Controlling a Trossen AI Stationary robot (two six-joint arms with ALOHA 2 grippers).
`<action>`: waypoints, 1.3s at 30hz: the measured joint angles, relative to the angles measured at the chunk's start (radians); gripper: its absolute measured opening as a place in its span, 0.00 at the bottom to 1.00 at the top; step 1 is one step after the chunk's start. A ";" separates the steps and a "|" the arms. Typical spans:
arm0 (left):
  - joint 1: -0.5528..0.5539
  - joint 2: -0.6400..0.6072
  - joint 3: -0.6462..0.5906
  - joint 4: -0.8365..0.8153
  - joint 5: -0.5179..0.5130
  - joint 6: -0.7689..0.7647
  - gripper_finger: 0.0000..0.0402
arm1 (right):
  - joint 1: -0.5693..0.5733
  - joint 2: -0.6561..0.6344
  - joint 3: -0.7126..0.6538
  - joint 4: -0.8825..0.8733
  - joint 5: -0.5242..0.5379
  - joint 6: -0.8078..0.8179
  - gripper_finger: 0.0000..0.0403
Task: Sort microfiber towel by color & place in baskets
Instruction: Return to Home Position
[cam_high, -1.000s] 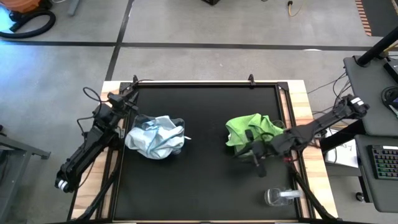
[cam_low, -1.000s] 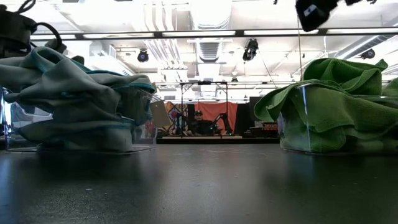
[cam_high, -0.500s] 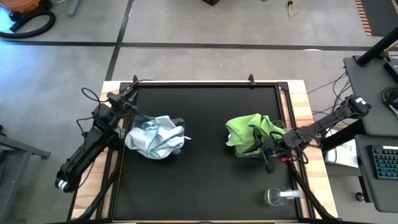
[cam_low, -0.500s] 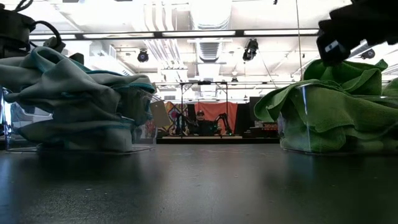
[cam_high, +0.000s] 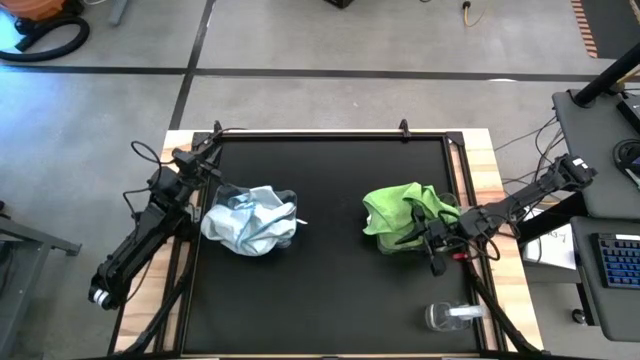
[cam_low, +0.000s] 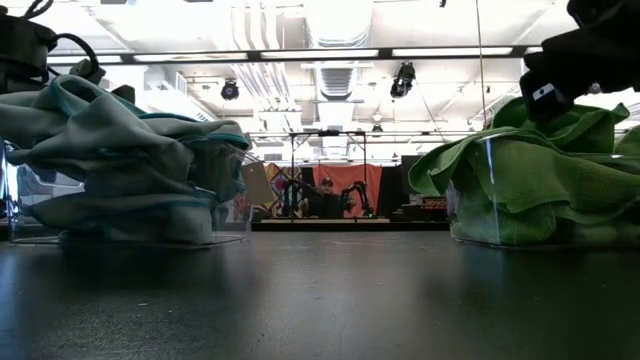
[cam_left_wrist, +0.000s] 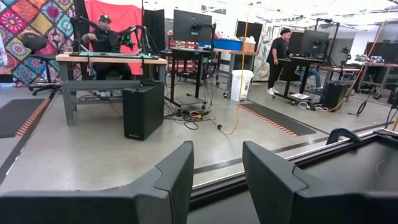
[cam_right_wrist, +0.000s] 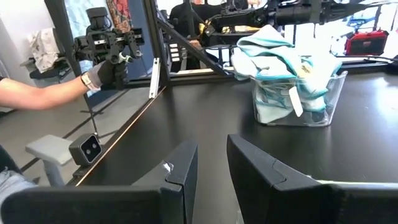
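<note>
Fingers (cam_right_wrist: 179, 177) of the right gripper (cam_right_wrist: 211, 155) stand a little apart and hold nothing, and the left gripper (cam_left_wrist: 217, 158) also shows a clear gap between its fingers, with no cloth in it. The sorting looks finished: the blue towels (cam_high: 250, 222) fill the left basket (cam_right_wrist: 311, 113) toward the left edge of the table (cam_high: 330, 295), and the green towels (cam_high: 400, 210) are heaped in the right basket (cam_low: 478, 195) toward the right edge. What remains, in my judgement, is only to bring the arms back to rest. In the high view the right gripper (cam_high: 427, 246) hangs close beside the green heap, on the side of the right edge, and I cannot tell whether it touches the cloth. A good return would first rise straight up, so that no fold catches on a finger and the light basket is not dragged, and only then draw back toward the right edge. The left arm lies along the left edge with its gripper (cam_high: 205, 150) near the far left corner, and it seems already parked. A small clear round container (cam_high: 450, 316) sits near the near right corner, well apart from the baskets, and the return path should pass above it. The surface is dark and matt, with a pale wooden border. Beyond it is a large workshop with bright ceiling lights. One person (cam_left_wrist: 102, 37) sits at a desk, another person (cam_left_wrist: 280, 45) stands farther off, and a gloved hand (cam_right_wrist: 99, 76) holds a device beside the table.
</note>
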 joint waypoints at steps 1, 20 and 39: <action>0.000 0.000 0.000 0.000 0.000 0.000 0.31 | 0.000 -0.007 -0.005 0.000 0.006 0.000 0.20; 0.000 0.000 0.000 -0.020 0.000 0.000 0.31 | -0.002 -0.203 -0.054 -0.078 0.082 -0.070 0.20; 0.000 0.000 -0.001 -0.034 0.000 0.000 0.31 | -0.098 -0.520 0.018 -0.460 0.152 -0.049 0.20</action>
